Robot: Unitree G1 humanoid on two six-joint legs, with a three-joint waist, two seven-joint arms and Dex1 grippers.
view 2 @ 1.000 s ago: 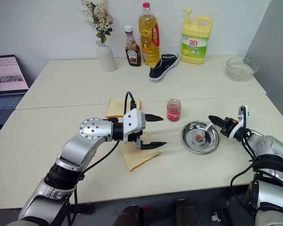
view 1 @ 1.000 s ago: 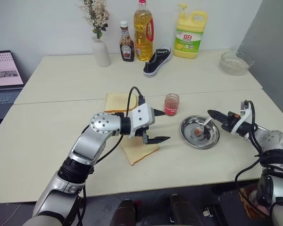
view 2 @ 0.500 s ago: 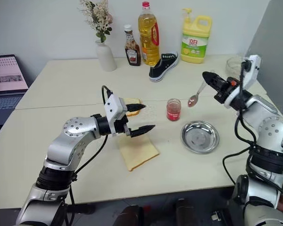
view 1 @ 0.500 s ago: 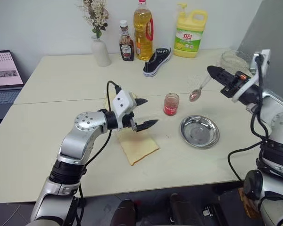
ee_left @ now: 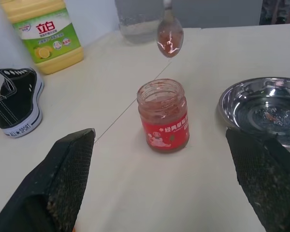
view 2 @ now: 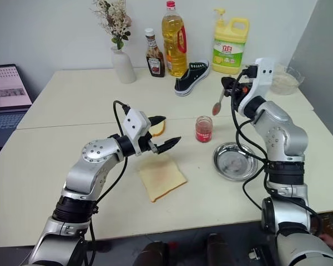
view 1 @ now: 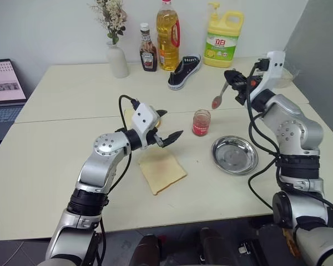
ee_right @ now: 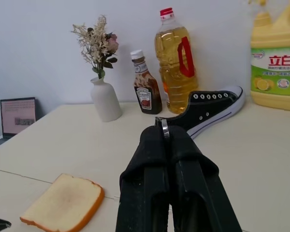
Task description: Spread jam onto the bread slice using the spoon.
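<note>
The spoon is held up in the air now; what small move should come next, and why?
Probably lower the spoon into the open jam jar. The right gripper is shut on its handle, with the bowl hanging above and slightly right of the jar, and the bread slice has no jam on it.

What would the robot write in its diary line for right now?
right hand: shut on spoon, above jam jar | left hand: open, empty, over bread | jam: none spread
</note>
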